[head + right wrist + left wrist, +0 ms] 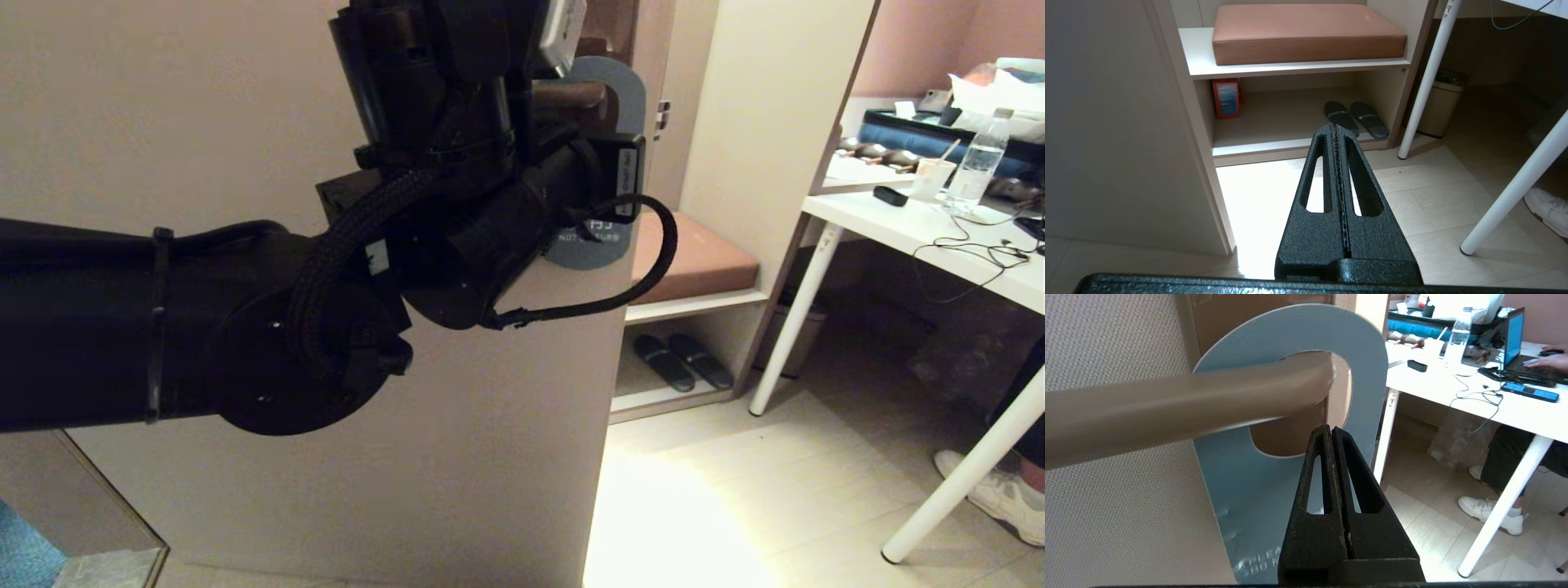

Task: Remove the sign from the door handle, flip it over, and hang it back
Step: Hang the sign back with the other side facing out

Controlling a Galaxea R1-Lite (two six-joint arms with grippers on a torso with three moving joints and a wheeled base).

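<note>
Up at the door handle (1180,400), the raised left tool (1331,430) sits closed before the hanging blue sign (1249,473).

Head high; wrists close, sharing slippers (1356,118).

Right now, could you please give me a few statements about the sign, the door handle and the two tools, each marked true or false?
1. The sign hangs with the door handle passing through its hole. True.
2. The side of the sign facing the left wrist camera is pale grey. False: it is blue.
3. The left tool is wide open. False: its fingers are shut together, with the tip just in front of the sign below the handle.
4. The right tool is shut and holds nothing. True; it points toward the floor near the slippers.
5. The sign lies on the white desk. False: it is on the handle.
</note>
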